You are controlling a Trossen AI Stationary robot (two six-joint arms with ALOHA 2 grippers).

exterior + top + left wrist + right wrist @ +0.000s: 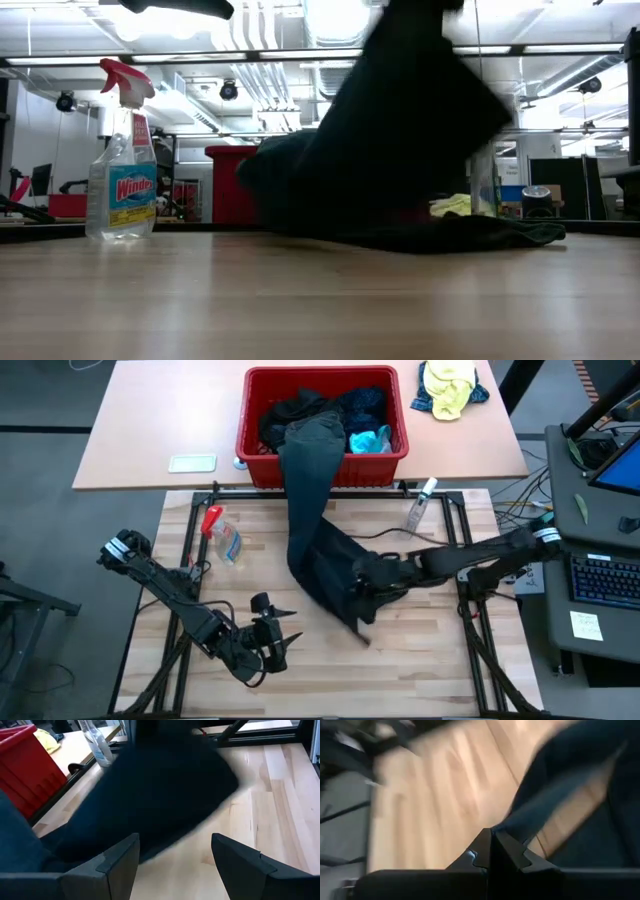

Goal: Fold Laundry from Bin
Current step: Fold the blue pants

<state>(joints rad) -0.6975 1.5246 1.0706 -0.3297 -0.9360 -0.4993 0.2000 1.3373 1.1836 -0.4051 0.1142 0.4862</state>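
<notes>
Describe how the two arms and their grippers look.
Both arms are dark, jointed links. The left arm has a white band near its base, as does the right arm. The left gripper has two dark, blocky, angular fingers; the right gripper has matching dark, notched fingers.

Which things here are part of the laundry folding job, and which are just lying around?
Part of the job:
- dark garment, trailing from the bin onto the wooden table
- red bin with more laundry
- yellow-and-blue cloth bundle
- right gripper, jaws shut on the garment
- left gripper, jaws open

Just lying about:
- Windex spray bottle
- clear bottle
</notes>
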